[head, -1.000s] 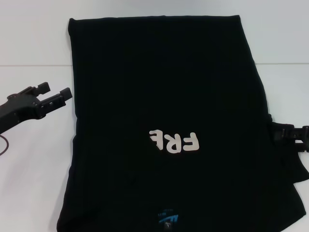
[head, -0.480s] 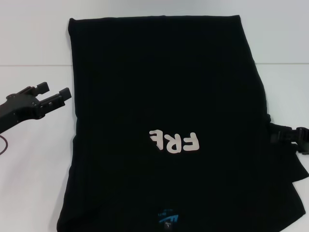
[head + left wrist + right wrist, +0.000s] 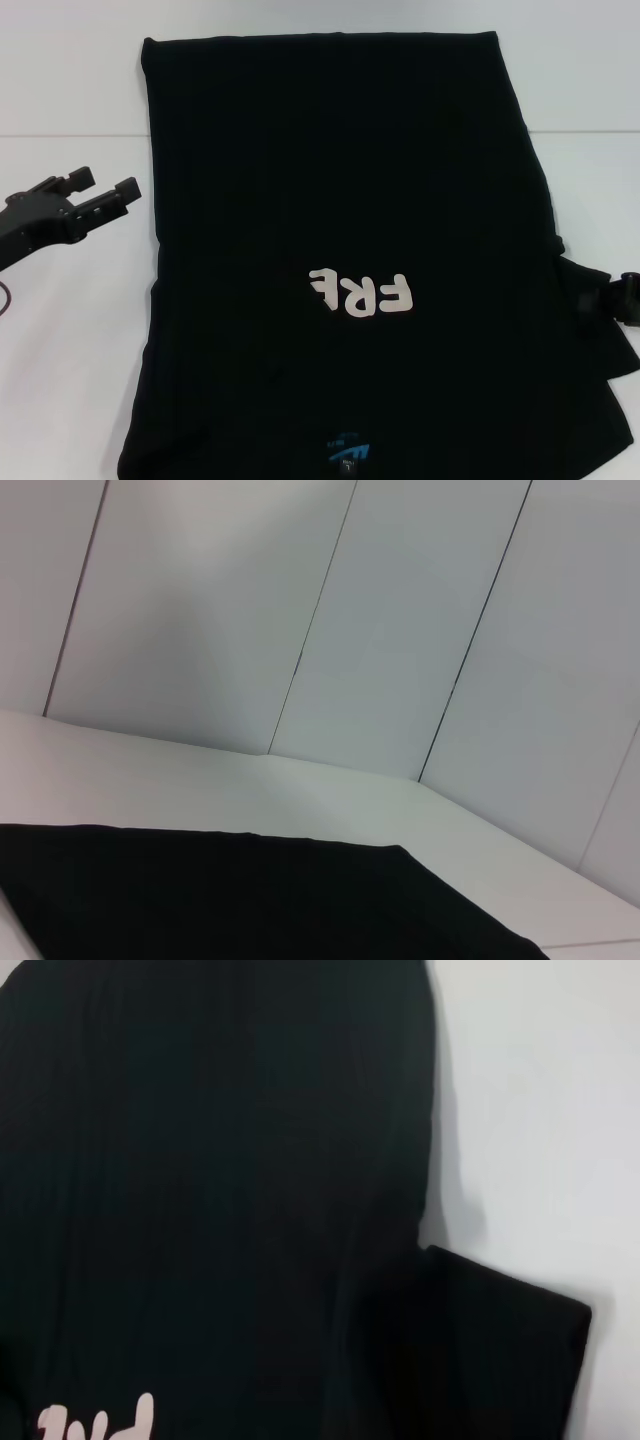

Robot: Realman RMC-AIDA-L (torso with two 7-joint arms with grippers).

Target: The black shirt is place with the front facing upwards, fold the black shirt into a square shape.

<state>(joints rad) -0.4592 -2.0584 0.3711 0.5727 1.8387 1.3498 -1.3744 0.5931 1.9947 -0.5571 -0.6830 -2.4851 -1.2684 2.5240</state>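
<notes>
The black shirt (image 3: pixel 340 200) lies flat over the middle of the white table (image 3: pixel 70 330), collar toward me. Its small blue neck label (image 3: pixel 345 455) is at the near edge. Only the white letters "FRE" (image 3: pixel 360 293) show; a folded-over flap on the left covers the rest. My left gripper (image 3: pixel 103 186) is open and empty, just left of the shirt's left edge, not touching it. My right gripper (image 3: pixel 615 300) shows only partly at the right edge, over the right sleeve (image 3: pixel 600 345). The shirt also shows in the left wrist view (image 3: pixel 250 900) and the right wrist view (image 3: pixel 200 1180).
Bare white table lies left of the shirt and at its far right (image 3: pixel 590 190). In the right wrist view the sleeve (image 3: pixel 500 1350) sticks out onto the table (image 3: pixel 540 1110). A panelled wall (image 3: pixel 400 630) stands behind the table.
My right gripper has drawn back to the right and slightly toward me, still over the shirt's right sleeve. My left gripper has shifted slightly left. The shirt has not moved.
</notes>
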